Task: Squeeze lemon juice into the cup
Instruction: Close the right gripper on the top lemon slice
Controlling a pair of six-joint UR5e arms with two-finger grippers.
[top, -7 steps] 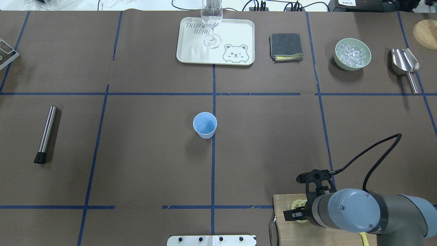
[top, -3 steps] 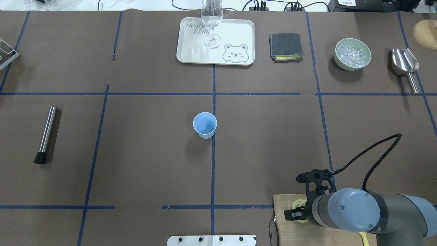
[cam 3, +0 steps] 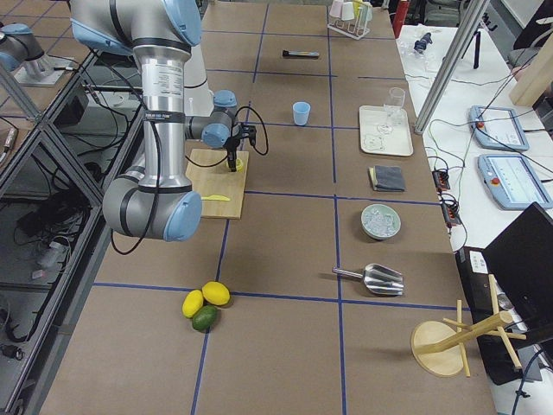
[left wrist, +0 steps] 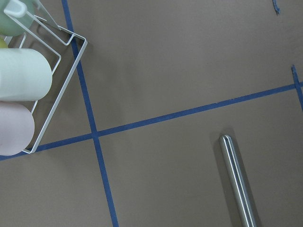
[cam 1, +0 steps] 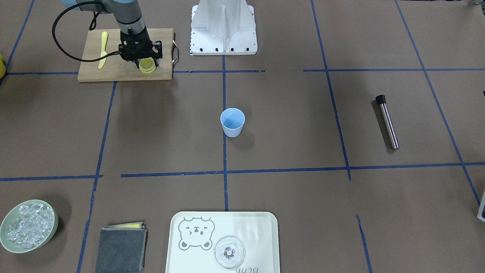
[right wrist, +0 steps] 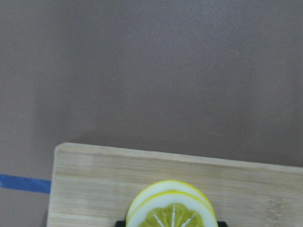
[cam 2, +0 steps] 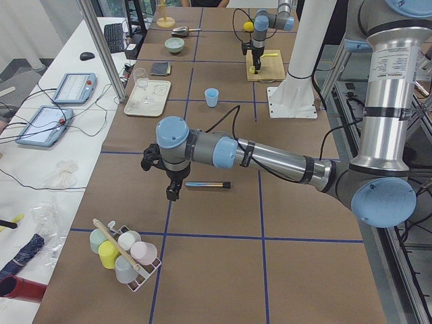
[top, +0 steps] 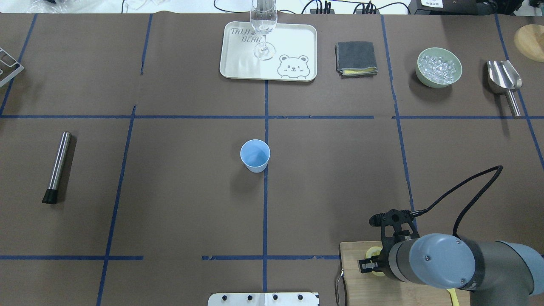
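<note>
The light-blue cup (top: 255, 155) stands upright at the table's middle; it also shows in the front view (cam 1: 232, 122). Two stacked lemon slices (right wrist: 173, 208) lie on the wooden cutting board (right wrist: 94, 189) at the near right edge. My right gripper (cam 1: 142, 60) is down over the slices (cam 1: 147, 66), with a dark finger on each side of them in the right wrist view, closing on them. My left gripper (cam 2: 173, 192) hangs over the table's left end beside a steel muddler (cam 2: 208, 183); I cannot tell whether it is open or shut.
A yellow plastic knife (cam 1: 103, 53) lies on the board. At the back are a tray (top: 293, 42) with a clear glass (top: 263, 25), a grey cloth (top: 356, 58), a bowl of ice (top: 439, 67) and a scoop (top: 505, 80). A cup rack (left wrist: 23, 85) is at the far left.
The right gripper's visible finger has moved inward toward the lemon slices, and the right arm has hardly moved. The cup has not moved.
</note>
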